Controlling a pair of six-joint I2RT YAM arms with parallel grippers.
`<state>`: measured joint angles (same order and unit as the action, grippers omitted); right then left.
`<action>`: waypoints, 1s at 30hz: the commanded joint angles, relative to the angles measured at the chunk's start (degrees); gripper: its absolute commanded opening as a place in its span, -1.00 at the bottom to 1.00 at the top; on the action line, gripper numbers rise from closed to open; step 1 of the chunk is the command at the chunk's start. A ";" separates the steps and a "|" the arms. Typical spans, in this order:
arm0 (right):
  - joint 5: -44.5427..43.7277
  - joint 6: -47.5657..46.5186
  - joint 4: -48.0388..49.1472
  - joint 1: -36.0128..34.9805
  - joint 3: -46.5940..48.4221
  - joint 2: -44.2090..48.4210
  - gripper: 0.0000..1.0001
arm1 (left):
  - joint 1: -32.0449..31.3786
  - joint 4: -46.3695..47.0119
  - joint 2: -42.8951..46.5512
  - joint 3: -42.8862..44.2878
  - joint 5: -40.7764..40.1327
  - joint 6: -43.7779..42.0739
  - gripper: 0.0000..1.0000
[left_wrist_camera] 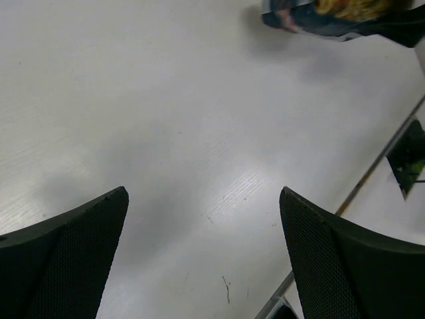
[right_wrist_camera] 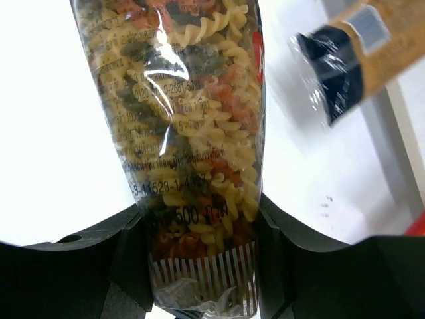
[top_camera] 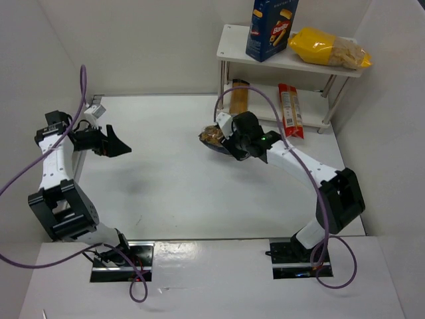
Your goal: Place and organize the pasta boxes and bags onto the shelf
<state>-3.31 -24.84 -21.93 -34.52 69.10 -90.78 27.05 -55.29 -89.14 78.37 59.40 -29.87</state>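
Observation:
My right gripper (top_camera: pixel 229 141) is shut on a clear bag of spiral pasta (top_camera: pixel 214 137) and holds it over the table, left of the white shelf (top_camera: pixel 229 40). In the right wrist view the bag (right_wrist_camera: pixel 192 133) sits between my two fingers (right_wrist_camera: pixel 292 252). The bag also shows in the left wrist view (left_wrist_camera: pixel 332 14). A tall blue box (top_camera: pixel 271 26) and a yellow bag (top_camera: pixel 329 48) are on the top board. An orange spaghetti pack (top_camera: pixel 239 98) and a red one (top_camera: pixel 290 109) lie on the lower board. My left gripper (top_camera: pixel 119 147) is open and empty at the far left.
White walls close in the table on the left, back and right. The orange pack's dark end (right_wrist_camera: pixel 332 73) and a shelf leg (right_wrist_camera: pixel 392 126) show to the right of the held bag. The table's front edge strip (left_wrist_camera: pixel 372 169) shows in the left wrist view.

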 commanded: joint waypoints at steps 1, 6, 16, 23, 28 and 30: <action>7.97 0.68 1.37 1.47 2.62 8.25 -1.00 | -0.24 4.83 7.21 -5.14 -5.84 4.02 1.00; 11.13 0.67 -0.39 5.25 0.95 13.08 -1.00 | 0.29 13.09 20.04 -15.16 -10.96 9.20 1.00; 16.76 2.08 -3.55 12.46 2.35 20.46 -1.00 | 3.44 18.72 32.89 -24.49 -18.09 13.16 1.00; 4.47 5.94 1.10 14.04 1.12 22.23 -1.00 | 5.20 19.96 35.35 -25.90 -22.22 13.17 1.00; -4.15 2.88 4.79 14.04 0.07 22.23 -1.00 | 5.82 20.57 35.97 -26.42 -22.22 13.17 1.00; -7.40 2.87 6.63 14.04 -1.07 22.23 -1.00 | 6.35 20.57 35.97 -26.42 -22.22 13.17 1.00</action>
<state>-3.73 -21.19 -28.86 -20.73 67.37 -72.27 32.62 -36.53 -54.00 52.36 37.21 -17.61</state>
